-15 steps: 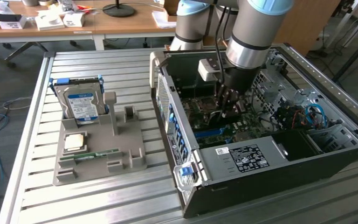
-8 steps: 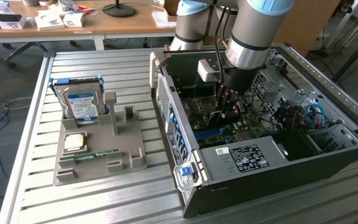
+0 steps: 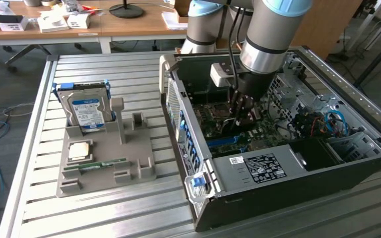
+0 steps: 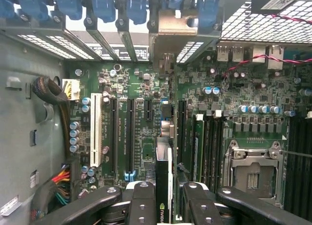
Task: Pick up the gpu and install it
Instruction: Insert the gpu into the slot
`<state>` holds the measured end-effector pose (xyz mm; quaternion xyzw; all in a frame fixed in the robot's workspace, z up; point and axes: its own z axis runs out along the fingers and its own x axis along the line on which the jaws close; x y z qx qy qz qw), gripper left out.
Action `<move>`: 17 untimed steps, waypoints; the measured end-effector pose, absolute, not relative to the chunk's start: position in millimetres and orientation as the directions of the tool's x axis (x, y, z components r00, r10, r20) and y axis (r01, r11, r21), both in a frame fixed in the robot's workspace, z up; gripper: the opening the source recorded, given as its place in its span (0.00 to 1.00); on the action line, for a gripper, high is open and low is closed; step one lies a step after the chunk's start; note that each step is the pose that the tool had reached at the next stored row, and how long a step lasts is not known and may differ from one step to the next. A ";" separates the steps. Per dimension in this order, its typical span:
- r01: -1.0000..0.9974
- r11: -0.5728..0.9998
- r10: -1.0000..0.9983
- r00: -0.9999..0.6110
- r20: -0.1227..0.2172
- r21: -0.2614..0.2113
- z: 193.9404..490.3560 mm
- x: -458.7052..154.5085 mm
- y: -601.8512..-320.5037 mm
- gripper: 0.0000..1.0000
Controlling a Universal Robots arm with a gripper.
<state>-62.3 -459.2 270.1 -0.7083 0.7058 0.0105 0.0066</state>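
My gripper (image 3: 242, 108) reaches down into the open computer case (image 3: 277, 163) over the motherboard (image 4: 141, 137). The gpu (image 4: 164, 178) is a slim dark card seen edge-on, clamped between my two black fingers (image 4: 141, 200). In the exterior view the gpu (image 3: 246, 119) hangs just below the gripper, low over the board. It sits in line with the long black expansion slots (image 4: 130, 137), between them and the memory slots (image 4: 214, 147). Whether its edge touches a slot I cannot tell.
A grey holder tray (image 3: 104, 163) lies on the slatted table on the exterior view's left. It holds a silver hard drive (image 3: 85, 111), a green memory stick (image 3: 104, 163) and a square chip (image 3: 79, 150). Blue latches (image 4: 102, 5) line the case's rear slots. Cables (image 4: 61, 181) run beside the board.
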 end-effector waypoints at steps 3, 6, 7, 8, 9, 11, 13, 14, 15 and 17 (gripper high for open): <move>-1.000 -0.004 -1.000 0.004 -0.024 0.006 270.1 -62.6 -459.2 0.26; -1.000 -0.004 -1.000 0.004 -0.024 0.005 270.1 -63.0 -459.2 0.26; -1.000 -0.004 -1.000 0.004 -0.024 0.005 270.1 -63.2 -459.2 0.26; -1.000 -0.004 -1.000 0.004 -0.024 0.005 270.1 -63.6 -459.2 0.26; -1.000 -0.004 -1.000 0.004 -0.024 0.005 270.1 -63.8 -459.2 0.26; -1.000 -0.004 -1.000 0.004 -0.024 0.006 270.1 -64.2 -459.2 0.26; -1.000 -0.004 -1.000 0.004 -0.024 0.006 270.1 -64.2 -459.2 0.26; -1.000 -0.004 -1.000 0.004 -0.024 0.006 270.1 -64.3 -459.2 0.26; -1.000 -0.004 -1.000 0.004 -0.024 0.005 270.1 -64.6 -459.2 0.26; -1.000 -0.004 -1.000 0.004 -0.024 0.006 270.1 -65.1 -459.2 0.26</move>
